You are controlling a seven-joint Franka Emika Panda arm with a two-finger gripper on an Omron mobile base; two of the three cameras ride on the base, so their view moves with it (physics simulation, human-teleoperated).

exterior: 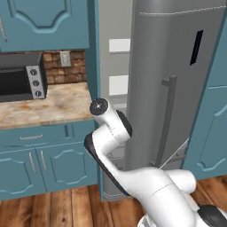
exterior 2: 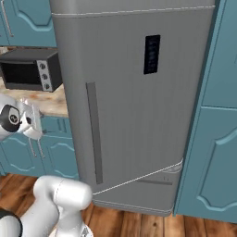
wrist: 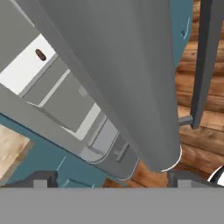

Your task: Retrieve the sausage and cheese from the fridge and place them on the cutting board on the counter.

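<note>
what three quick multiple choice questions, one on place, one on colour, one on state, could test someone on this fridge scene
1. Where does the small dark-red sausage lie?
A. on a white shelf inside the tall grey metallic fridge
B. on the wooden floor
C. on the beige marbled counter

2. What colour are the cabinets beside the fridge?
A. white
B. teal
C. black

3. How does the fridge door stand?
A. fully shut
C. removed
B. swung partly open

Key: 1 A, the hand view shows it on the white shelf past the door edge. 2 B, both base views show teal fronts. 3 B, the hand view looks through the gap onto the shelf and grey drawer.
</note>
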